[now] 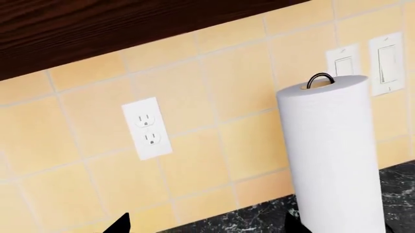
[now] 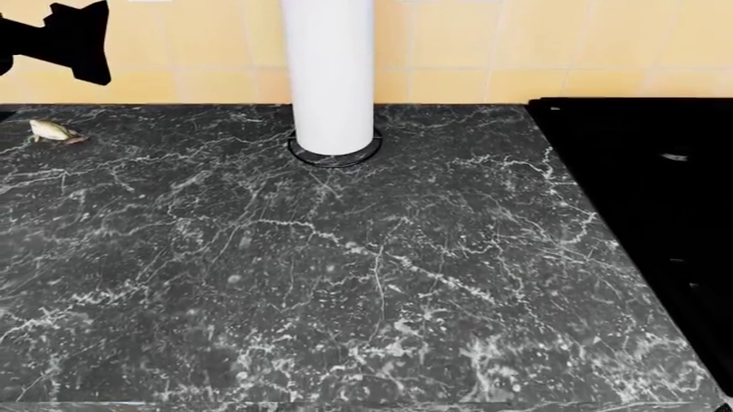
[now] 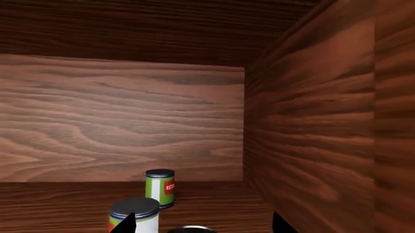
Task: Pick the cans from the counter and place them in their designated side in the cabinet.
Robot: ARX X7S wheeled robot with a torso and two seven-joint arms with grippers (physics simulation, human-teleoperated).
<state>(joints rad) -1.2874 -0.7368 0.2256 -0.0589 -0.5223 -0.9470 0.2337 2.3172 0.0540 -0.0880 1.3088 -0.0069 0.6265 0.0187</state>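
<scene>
Head view: garlic-like lump (image 2: 51, 130) sitting far left on the counter (image 2: 343, 283), paper-towel roll (image 2: 330, 73) standing at the back, stove top (image 2: 641, 215) right.
Left gripper (image 2: 63, 39) is hovering upper left, jaws unclear. Right gripper's (image 3: 201, 224) tips are sitting apart inside the cabinet (image 3: 123, 116), gripping nothing, white-sided can (image 3: 135, 214) nearest, green-labelled can (image 3: 159, 188) farther back.

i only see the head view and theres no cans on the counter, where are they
Observer: The right wrist view shows the green-labelled can standing upright on the wooden cabinet shelf.
Operator: and the other one, is right holding it
Observer: No. The right gripper has its fingers wide apart, and the white-sided can stands upright on the same shelf by one fingertip, nearer the camera than the green one.
</scene>
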